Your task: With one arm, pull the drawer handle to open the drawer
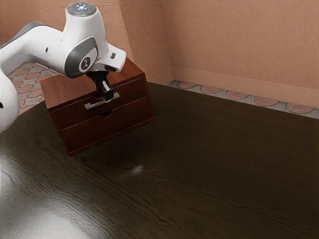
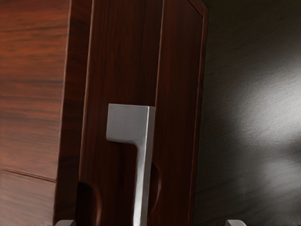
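**Ready to grab the handle**

We are at the step just before the pull. Our gripper (image 1: 103, 92) hangs right over the silver handle (image 1: 101, 102) of the top drawer (image 1: 127, 93). The drawer sits in a small wooden box (image 1: 65, 85) on the dark table (image 1: 209, 164), near the exterior view's left. It looks shut to us.

In the wrist view the handle (image 2: 141, 160) lies between the two fingertips (image 2: 64, 222), which stand far apart, one on each side of it. So the fingers are spread wide and are not pinching anything.

Next, we think, the fingers need to squeeze the handle from both sides. Then we must pull straight out from the box so the handle does not slip free.
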